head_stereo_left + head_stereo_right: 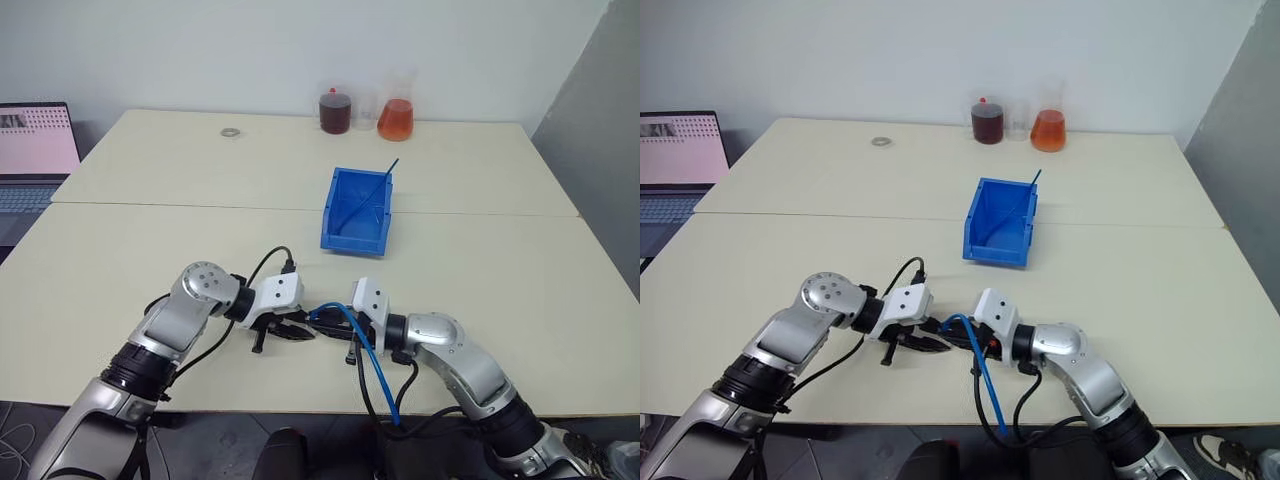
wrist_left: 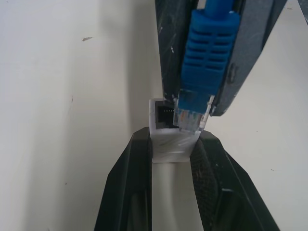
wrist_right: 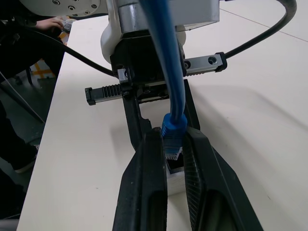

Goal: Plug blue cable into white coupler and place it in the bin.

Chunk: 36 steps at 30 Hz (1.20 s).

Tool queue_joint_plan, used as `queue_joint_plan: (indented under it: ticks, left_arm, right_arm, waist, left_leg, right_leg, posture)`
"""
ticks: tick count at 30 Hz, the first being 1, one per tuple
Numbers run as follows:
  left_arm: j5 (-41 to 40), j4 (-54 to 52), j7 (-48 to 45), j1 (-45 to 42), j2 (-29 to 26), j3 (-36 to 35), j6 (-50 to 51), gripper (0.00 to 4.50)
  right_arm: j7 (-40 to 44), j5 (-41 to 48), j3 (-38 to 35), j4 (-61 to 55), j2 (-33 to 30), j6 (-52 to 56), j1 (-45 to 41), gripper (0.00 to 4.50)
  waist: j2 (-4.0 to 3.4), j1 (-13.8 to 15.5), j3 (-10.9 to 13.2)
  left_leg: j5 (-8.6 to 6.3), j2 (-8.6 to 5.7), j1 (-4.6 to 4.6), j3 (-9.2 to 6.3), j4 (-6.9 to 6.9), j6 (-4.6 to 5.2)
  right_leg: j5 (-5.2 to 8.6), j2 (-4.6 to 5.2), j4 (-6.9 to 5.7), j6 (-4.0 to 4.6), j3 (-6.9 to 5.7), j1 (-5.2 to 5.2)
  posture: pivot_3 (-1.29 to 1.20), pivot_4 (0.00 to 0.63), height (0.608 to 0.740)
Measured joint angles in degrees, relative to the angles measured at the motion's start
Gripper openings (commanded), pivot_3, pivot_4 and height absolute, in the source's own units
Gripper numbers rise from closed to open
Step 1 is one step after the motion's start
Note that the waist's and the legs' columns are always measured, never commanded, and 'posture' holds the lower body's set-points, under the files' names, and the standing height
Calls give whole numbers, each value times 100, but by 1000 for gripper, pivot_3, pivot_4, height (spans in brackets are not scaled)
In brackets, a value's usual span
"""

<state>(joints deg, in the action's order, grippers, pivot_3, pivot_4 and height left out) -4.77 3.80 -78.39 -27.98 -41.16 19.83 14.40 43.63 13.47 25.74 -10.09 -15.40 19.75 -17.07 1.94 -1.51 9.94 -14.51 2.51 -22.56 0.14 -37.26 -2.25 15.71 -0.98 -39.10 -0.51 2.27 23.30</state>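
The white coupler [image 2: 169,134] was clamped between the fingers of the left gripper [image 2: 171,159], its dark socket turned toward the other hand. The blue cable [image 3: 166,72] was pinched just behind its plug by the closed right gripper [image 3: 168,159], with the clear plug tip [image 2: 192,115] held at the socket's mouth but set toward one edge of it rather than squarely in front. The two hands were met low over the near part of the table [image 1: 500,280], and the rest of the cable was seen trailing off the near edge. The bin [image 1: 356,210] stood well apart, farther out on the table, with a dark blue strand [image 1: 385,175] leaning in it.

Insertion was judged not yet made. If a push were given with this offset, the plug could be jammed against the socket rim, or bent sideways in the grip. The coupler, being small and smooth, could be twisted or squeezed out of the left fingers. The hanging cable's drag could also pull the plug askew.
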Motion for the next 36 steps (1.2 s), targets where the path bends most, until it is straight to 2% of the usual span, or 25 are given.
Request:
queue_joint_plan:
  ticks: [28, 36]
  left_arm:
    - [5, -131, 5, 89, -78, -19, -8, 772]
    - [-10, -214, 5, 167, -101, -40, 1, 772]
  right_arm:
    - [414, -70, -135, 426, -24, -313, -120, 186]
    - [619, -323, 38, 461, -207, -610, -272, 185]
  waist:
    - [0, -15, -8]
    - [-1, -16, -13]
  left_leg:
    - [0, 1, 5, 4, 4, 0]
    - [-1, 0, 7, 5, 7, 1]
  right_leg:
    - [1, -5, 1, 2, 4, 0]
    - [2, -6, 2, 3, 4, 0]
  posture:
    - [0, 150, 740]
    - [0, 150, 740]
